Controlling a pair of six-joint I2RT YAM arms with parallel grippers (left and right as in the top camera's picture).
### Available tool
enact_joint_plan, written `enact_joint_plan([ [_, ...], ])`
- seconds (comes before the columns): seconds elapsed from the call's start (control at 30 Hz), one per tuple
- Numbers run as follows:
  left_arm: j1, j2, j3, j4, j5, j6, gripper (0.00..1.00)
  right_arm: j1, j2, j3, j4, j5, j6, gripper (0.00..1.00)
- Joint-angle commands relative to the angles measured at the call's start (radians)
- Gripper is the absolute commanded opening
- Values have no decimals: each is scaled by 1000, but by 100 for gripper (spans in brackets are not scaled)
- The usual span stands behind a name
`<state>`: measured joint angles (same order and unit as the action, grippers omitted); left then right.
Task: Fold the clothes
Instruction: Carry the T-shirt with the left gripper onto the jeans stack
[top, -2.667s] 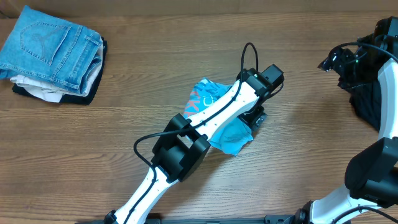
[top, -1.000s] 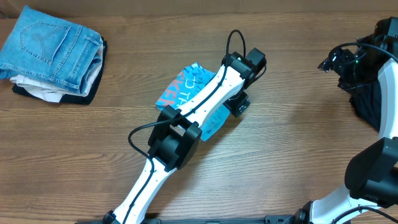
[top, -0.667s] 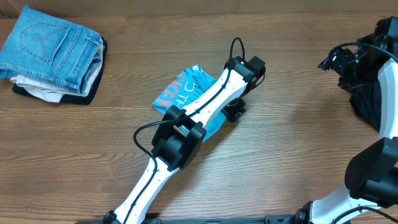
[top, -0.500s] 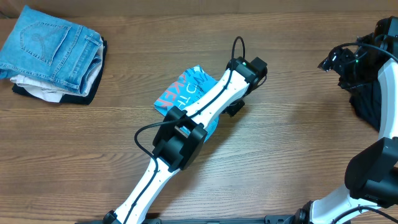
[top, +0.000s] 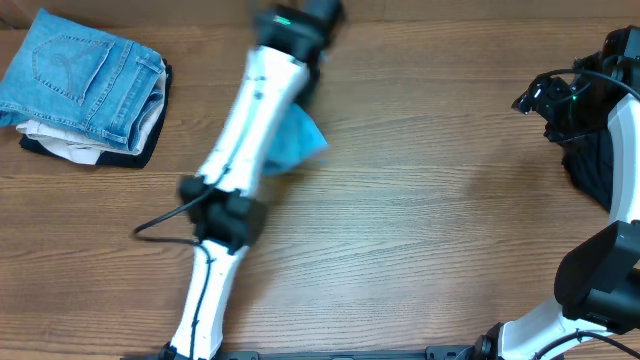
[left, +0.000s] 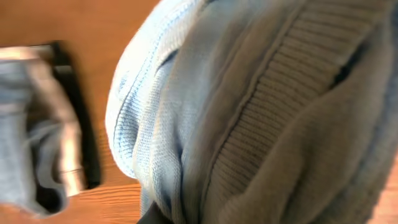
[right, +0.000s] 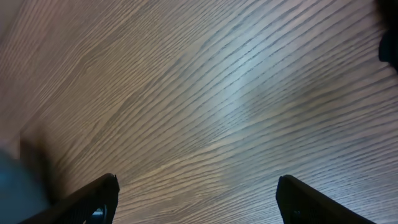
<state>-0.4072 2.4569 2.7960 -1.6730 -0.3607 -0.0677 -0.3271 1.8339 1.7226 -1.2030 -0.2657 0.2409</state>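
Left claw (top: 311, 70): clamped shut on the sky-blue T-shirt (top: 302, 140), motion-blurred near the far edge of the desk (top: 430, 230).
T-shirt, overhead: bunched just below the left claw and mostly hidden behind the white left arm (top: 250, 120). One blue corner sticks out on the arm's right side. Whether the cloth clears the desk cannot be told.
T-shirt, left wrist view: pale blue cloth fills the middle and right of the frame, pressed close to the claw, with the ribbed collar band (left: 280, 106) running across it. The print cannot be made out.
Right claw (right: 199, 202): spread wide with nothing between its fingers (right: 93, 196), over bare wood on the right side, well apart from the T-shirt.
Folded stack (top: 85, 85): jeans on top, at the far left corner of the desk, left of the T-shirt and apart from it.
Dark garment (top: 595, 165): at the right edge, beside the right arm (top: 600, 270).
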Motion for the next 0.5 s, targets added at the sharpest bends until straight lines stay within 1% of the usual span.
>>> enact_joint_plan([
  [0.0,120,-153,80,-5,-32,24,4,-2,-10,12,5,-5,-6,85],
  [0.07,200,-215,80,8,-33,55,4,-1,-10,12,4,-6,-6,85],
  [0.13,283,-265,80,38,-44,123,4,-1,-10,12,3,-6,-6,85],
  [0.2,347,-293,80,77,-82,245,4,0,-10,12,0,-6,-6,85],
  [0.23,370,-293,80,110,-120,314,4,1,-11,12,-5,-6,-6,85],
  [0.3,404,-287,79,175,-174,396,4,1,-10,12,-19,-6,-6,85],
  [0.37,456,-285,71,270,-182,448,4,0,-10,12,-38,-6,-6,85],
  [0.43,493,-285,64,342,-182,528,4,0,-10,12,-49,-6,-6,85],
  [0.47,506,-285,62,375,-177,587,4,0,-10,12,-52,-6,-6,85],
])
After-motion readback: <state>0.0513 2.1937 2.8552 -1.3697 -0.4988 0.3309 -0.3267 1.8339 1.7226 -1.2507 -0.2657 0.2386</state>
